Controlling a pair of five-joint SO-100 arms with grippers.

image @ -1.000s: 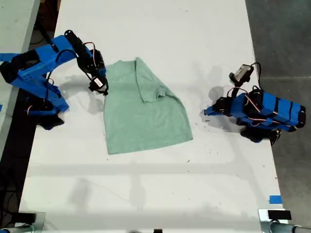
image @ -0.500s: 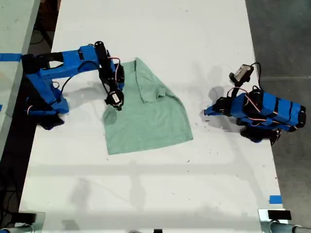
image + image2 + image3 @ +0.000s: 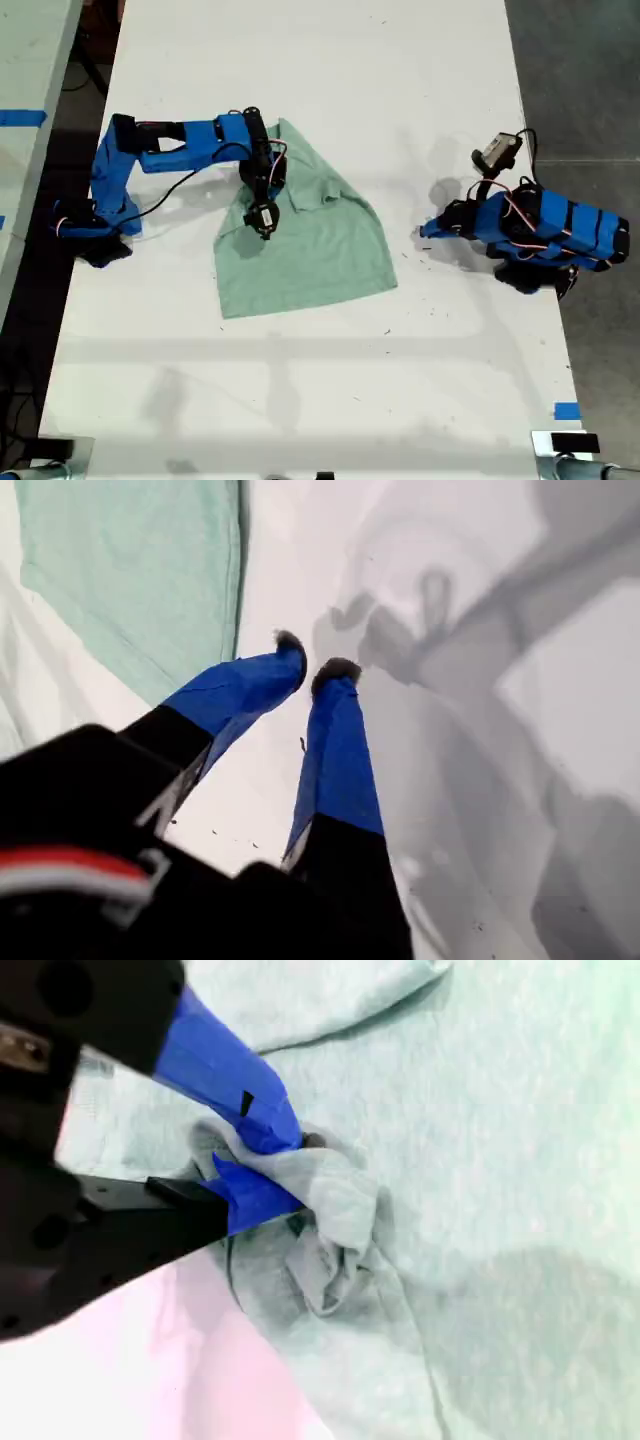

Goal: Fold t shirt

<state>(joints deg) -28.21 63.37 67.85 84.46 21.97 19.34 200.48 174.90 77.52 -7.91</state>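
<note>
My second gripper [image 3: 264,222] is clamped on a bunched pinch of the t shirt [image 3: 310,250], and in the second wrist view the blue fingers [image 3: 240,1090] squeeze a crumpled fold of the pale green cloth [image 3: 480,1160] between them, with the rest of the shirt spreading away from the pinch. In the exterior view that arm reaches in from the exterior view's left, over the shirt's near edge, so the grip sits on the part of the shirt toward that side. My first gripper [image 3: 313,673] rests low on the table [image 3: 300,60] toward the exterior view's right, apart from the shirt [image 3: 130,570]; its two blue fingers [image 3: 340,750] are nearly together, with only a thin gap at the black tips and nothing between them, and the shirt's hem edge lies just beyond them in the first wrist view. The shirt lies around the middle of the table, partly folded, with one flap turned over its upper part; its long axis runs roughly up and down the exterior view, the narrow end toward the top and the wide, straight hem toward the bottom. The table is white and bare-topped, with small dark specks near the first arm [image 3: 540,235]. A strip of blue tape [image 3: 566,410] sits at the exterior view's lower right, and grey floor [image 3: 590,80] shows along its right side.
</note>
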